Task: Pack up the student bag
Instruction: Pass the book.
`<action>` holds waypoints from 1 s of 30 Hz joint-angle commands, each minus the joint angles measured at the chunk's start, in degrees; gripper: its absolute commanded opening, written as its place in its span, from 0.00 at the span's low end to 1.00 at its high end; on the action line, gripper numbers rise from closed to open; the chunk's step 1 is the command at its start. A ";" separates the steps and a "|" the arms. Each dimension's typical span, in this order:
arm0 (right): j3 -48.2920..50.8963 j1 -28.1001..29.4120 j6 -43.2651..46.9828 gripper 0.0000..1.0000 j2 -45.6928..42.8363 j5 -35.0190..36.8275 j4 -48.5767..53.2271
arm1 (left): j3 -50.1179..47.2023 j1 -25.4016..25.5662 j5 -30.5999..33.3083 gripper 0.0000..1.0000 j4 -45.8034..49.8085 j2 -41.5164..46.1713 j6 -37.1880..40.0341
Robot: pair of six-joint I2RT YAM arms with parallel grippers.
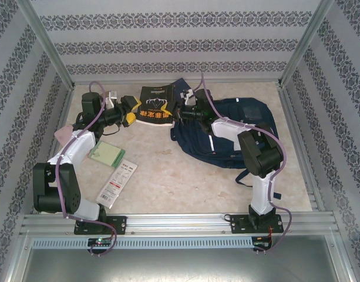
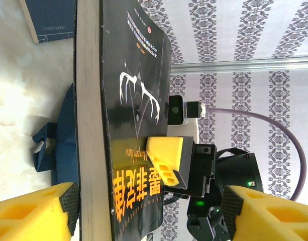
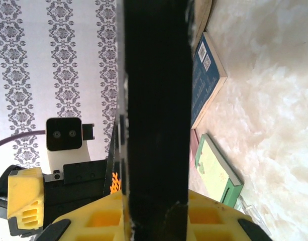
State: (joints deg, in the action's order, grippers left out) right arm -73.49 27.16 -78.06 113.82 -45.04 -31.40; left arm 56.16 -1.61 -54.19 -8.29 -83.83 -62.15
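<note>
Navy fabric, soft and slumped: the student bag (image 1: pixel 244 126) lies flat on the right half of the worktop (image 1: pixel 168 182), beneath my right arm, its length running across toward the middle. Just left of its edge, my right end effector (image 3: pixel 156 216) clamps a stiff, glossy black book (image 1: pixel 155 107) upright. My left end effector (image 2: pixel 148 213) stands wide around the book without gripping it. I judge the book must travel rightward to the bag, and my right arm is nearer.

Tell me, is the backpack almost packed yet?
Not nearly. Done: nothing can be seen inside the student bag, which lies flat. In hand: the right gripper grips the black book upright beside the bag; the left gripper is open around it. Left: that book, the green notebook and the white packet are all outside.
</note>
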 commanded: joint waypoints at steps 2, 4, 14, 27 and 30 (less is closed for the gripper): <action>-2.10 1.55 1.50 0.00 -0.59 -1.22 -2.13 | 0.45 -0.52 -1.83 0.76 -1.86 -0.02 0.84; -2.93 2.16 1.51 0.00 -0.03 -1.50 -2.26 | 0.49 -0.46 -2.04 0.76 -2.01 -0.40 0.72; -6.35 4.22 2.91 0.00 1.92 -3.06 -0.41 | -0.70 -0.42 -2.67 0.45 -3.42 -0.52 -0.43; -4.20 0.50 24.52 0.44 -6.72 6.46 28.69 | -1.50 -0.42 -1.60 0.00 -1.94 1.21 0.71; -8.10 0.00 38.20 0.52 -9.54 18.79 48.26 | -2.04 -0.41 -1.40 0.00 -2.24 1.48 0.91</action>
State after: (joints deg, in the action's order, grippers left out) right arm -78.30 28.14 -55.72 108.49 -37.71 -3.03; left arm 54.30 -1.89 -54.65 -7.79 -84.49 -62.98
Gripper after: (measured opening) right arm 0.503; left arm 0.176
